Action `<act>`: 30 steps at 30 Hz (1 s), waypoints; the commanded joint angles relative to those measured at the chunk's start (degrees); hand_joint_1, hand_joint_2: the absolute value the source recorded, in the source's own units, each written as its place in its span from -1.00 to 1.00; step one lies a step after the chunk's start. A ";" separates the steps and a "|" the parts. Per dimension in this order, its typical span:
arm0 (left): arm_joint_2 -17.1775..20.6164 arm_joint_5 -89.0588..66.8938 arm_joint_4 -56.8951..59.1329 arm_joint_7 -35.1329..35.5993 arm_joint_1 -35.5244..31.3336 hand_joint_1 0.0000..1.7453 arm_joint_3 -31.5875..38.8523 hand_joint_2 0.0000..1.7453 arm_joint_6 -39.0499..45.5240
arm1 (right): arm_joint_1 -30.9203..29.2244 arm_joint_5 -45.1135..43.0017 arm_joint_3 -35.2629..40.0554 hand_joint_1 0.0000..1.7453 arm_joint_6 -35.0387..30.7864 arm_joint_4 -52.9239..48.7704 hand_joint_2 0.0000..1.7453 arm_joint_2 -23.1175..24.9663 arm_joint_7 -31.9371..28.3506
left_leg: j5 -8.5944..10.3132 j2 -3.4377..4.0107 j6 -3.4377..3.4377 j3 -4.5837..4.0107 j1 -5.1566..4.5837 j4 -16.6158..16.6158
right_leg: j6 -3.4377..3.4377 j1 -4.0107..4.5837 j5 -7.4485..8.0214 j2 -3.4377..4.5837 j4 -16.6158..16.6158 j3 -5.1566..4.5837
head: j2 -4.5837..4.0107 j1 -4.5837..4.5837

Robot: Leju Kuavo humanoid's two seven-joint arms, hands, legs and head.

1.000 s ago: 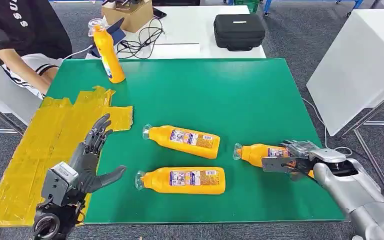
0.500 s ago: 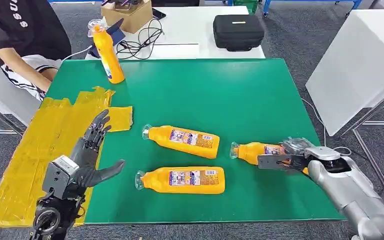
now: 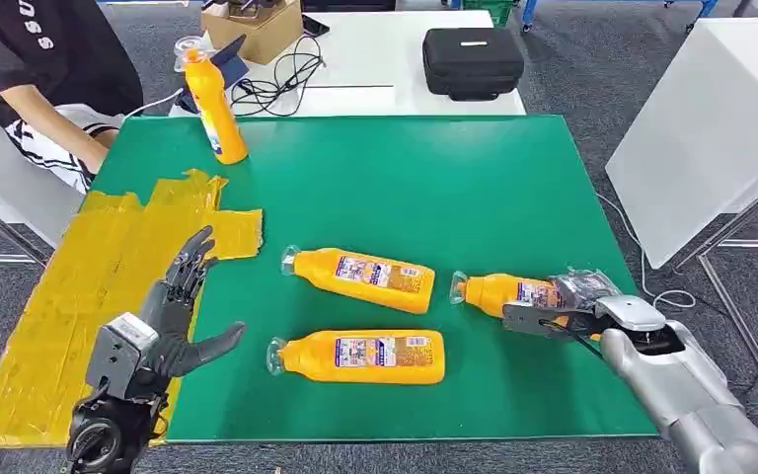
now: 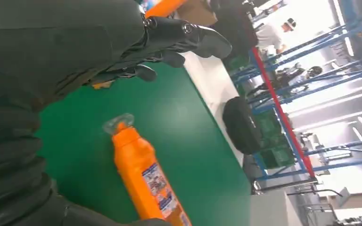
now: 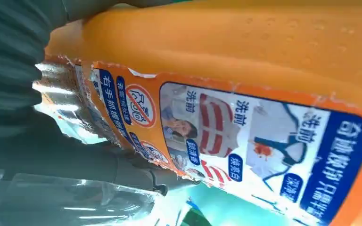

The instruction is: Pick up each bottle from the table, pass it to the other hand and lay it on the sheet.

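Three orange bottles lie on the green table (image 3: 434, 188): one in the middle (image 3: 360, 277), one nearer the front (image 3: 360, 356), and one at the right (image 3: 501, 293) gripped by my right hand (image 3: 565, 308). Its label (image 5: 245, 136) is close up in the right wrist view. A fourth orange bottle (image 3: 213, 107) stands upright at the far left corner. My left hand (image 3: 173, 321) hovers with fingers spread over the edge of the yellow sheet (image 3: 79, 286), holding nothing. The left wrist view has the upright bottle just beyond the dark fingers (image 4: 179, 35).
A person (image 3: 39, 69) sits at the far left corner. Behind the green table a white table holds a black case (image 3: 472, 61), a cardboard box (image 3: 253, 25) and cables. A white panel (image 3: 711, 128) stands at the right.
My right hand has drawn the right bottle a little leftward and away from me. My left hand has barely shifted.
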 commanded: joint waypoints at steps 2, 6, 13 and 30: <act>-2.17 -1.31 -1.47 -0.35 4.46 -1.00 3.42 1.00 -0.70 | 17.47 0.22 -15.04 1.00 -5.28 -21.74 1.00 -3.03 4.19 | -0.08 -0.10 -0.04 0.18 0.06 -0.06 | 0.06 0.05 -0.09 -0.19 -0.14 0.26 | 0.00 0.04; -2.21 -1.32 -2.12 -0.49 5.62 -1.00 3.74 1.00 -0.94 | 23.05 0.32 -19.54 1.00 -6.26 -27.37 1.00 -3.53 5.13 | -0.10 -0.38 -0.03 0.13 0.01 -0.03 | 0.07 0.00 -0.18 -0.43 -0.10 0.23 | 0.00 0.04; -2.27 -1.34 -2.28 -0.41 5.75 -1.00 3.70 1.00 -1.04 | 25.95 1.14 -23.00 1.00 -7.57 -30.64 1.00 -1.69 6.01 | -0.12 -0.30 -0.05 -0.05 0.01 -0.02 | 0.05 0.01 -0.12 -0.33 -0.06 0.05 | 0.00 0.04; 0.69 6.49 -4.33 0.42 7.89 -1.00 -5.17 1.00 -2.28 | 37.79 -12.69 -29.36 1.00 -47.47 -44.02 1.00 16.01 -14.63 | -0.14 -0.18 -0.06 0.02 0.05 -0.08 | -0.01 0.04 -0.15 -0.26 -0.07 0.03 | 0.00 0.02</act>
